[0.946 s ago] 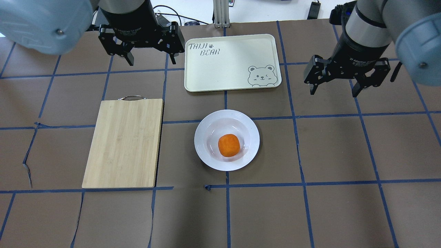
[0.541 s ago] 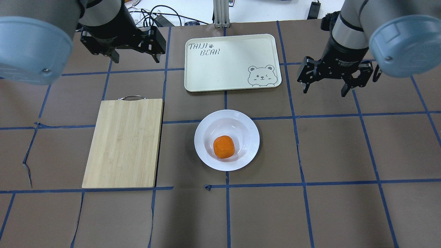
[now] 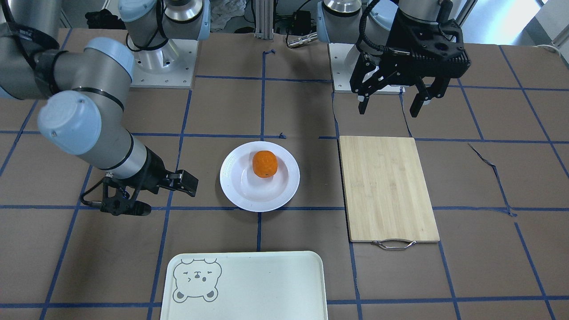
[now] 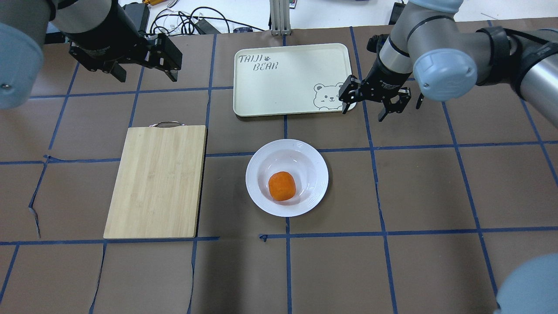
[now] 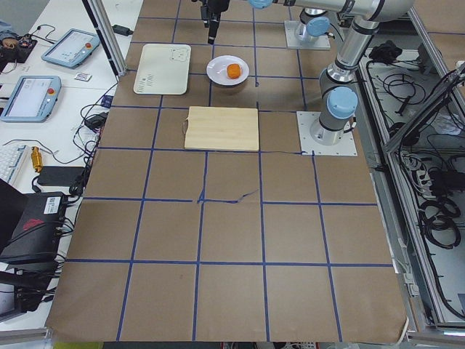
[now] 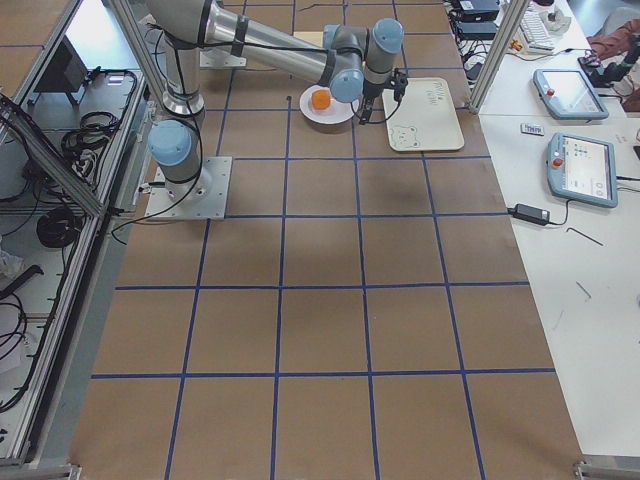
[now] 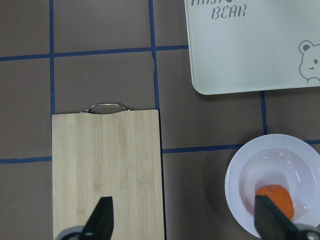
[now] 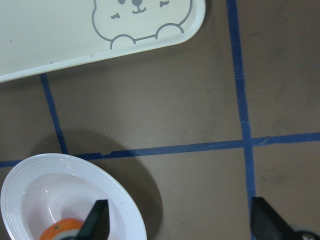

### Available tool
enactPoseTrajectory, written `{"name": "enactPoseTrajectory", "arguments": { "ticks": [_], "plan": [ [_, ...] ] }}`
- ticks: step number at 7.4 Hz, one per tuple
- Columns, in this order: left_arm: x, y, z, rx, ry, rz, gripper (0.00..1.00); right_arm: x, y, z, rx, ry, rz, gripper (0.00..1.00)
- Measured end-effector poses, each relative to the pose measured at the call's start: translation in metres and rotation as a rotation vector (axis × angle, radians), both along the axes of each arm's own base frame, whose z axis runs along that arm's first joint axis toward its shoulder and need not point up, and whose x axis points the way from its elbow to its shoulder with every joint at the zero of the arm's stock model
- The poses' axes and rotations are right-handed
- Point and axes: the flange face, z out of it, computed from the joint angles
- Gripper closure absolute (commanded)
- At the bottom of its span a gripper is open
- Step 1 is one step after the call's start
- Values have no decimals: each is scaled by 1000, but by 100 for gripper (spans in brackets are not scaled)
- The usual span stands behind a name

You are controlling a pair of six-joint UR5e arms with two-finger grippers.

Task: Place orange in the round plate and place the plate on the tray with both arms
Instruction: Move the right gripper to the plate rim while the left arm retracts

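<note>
With the left gripper (image 4: pixel 146 77) and right gripper (image 4: pixel 364 112) hanging wide-jawed and empty, the orange (image 4: pixel 281 186) is sitting in the glossy, probably slippery, breakable round plate (image 4: pixel 254 192) at the tray's (image 4: pixel 287 87) 6 o'clock, best pinched at its rim's 3 and 9 o'clock.

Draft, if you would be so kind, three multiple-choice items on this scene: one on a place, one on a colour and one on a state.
1. Relative to the tray, where does the round plate, which holds the orange, stand?
A. on it
B. beside it, apart
C. under it

2. What colour is the grid tape?
A. yellow
B. red
C. blue

3. How is the right gripper?
A. open, holding nothing
B. shut on the orange
C. shut on the round plate

Answers:
1 B, since a gap shows between the two in the overhead view.
2 C, since the lines are blue in every view.
3 A, since its jaws stand wide apart, clear of the round plate.
</note>
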Motion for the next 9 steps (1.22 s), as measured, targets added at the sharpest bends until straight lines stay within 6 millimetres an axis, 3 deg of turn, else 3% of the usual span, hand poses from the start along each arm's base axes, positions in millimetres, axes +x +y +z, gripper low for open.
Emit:
{"name": "enactPoseTrajectory", "arguments": {
  "ticks": [2, 4, 6, 9],
  "plan": [
    [0, 3, 0, 4, 0, 0, 0, 15, -8, -54, -66, -114, 58, 0],
    [1, 5, 0, 16, 1, 6, 0, 24, 15, -97, -168, -152, 95, 0],
    [1, 7, 1, 26, 0, 10, 0, 31, 34, -111, -228, -212, 104, 3],
    [1, 8, 1, 26, 0, 11, 0, 45, 48, -117, -219, -299, 114, 23]
  ]
}}
